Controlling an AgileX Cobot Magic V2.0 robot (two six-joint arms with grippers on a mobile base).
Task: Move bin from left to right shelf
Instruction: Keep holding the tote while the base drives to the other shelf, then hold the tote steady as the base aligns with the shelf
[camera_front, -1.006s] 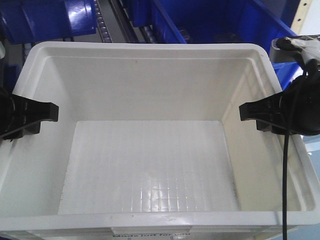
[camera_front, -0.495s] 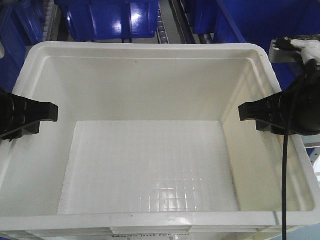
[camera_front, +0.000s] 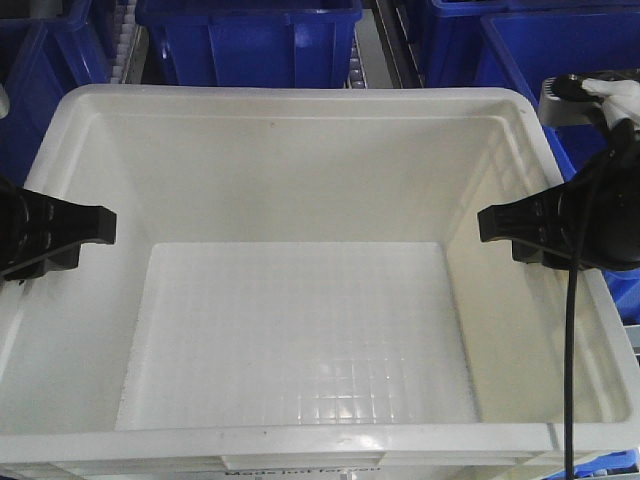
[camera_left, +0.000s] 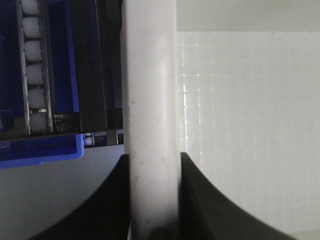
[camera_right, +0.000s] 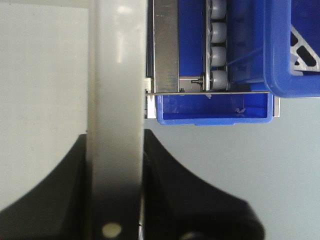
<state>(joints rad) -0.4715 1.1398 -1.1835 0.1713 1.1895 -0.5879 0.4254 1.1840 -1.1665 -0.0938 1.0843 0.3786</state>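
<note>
Between the two arms, the bin (camera_front: 300, 340) fills most of the front view, its open top facing the camera and its gridded floor bare. I read its position as directly in front of a row of dark blue crates (camera_front: 250, 40), which stand just behind its far rim. Black print runs along the near face at the bottom edge of the view; it is cut off and I cannot read it.

1. Left gripper (camera_front: 62, 235): it straddles the bin's left wall, with one black finger reaching inside the bin. On the left wrist view, both fingers (camera_left: 205, 205) press against the white rim (camera_left: 150, 90), one on each side, so the jaws are clamped on the wall.
2. Right gripper (camera_front: 530, 228): it straddles the right wall in the same manner. On the right wrist view, the fingers (camera_right: 185, 200) sit tight against both sides of the rim (camera_right: 116, 100), so this jaw is also closed on the bin.
3. A black cable (camera_front: 572, 380) hangs from the right arm and crosses the bin's right wall.
4. A roller track (camera_left: 35, 65) and a blue crate edge lie outside the left wall; rollers (camera_right: 217, 45) and blue crates lie outside the right wall.

I cannot tell whether anything supports the bin from below.
</note>
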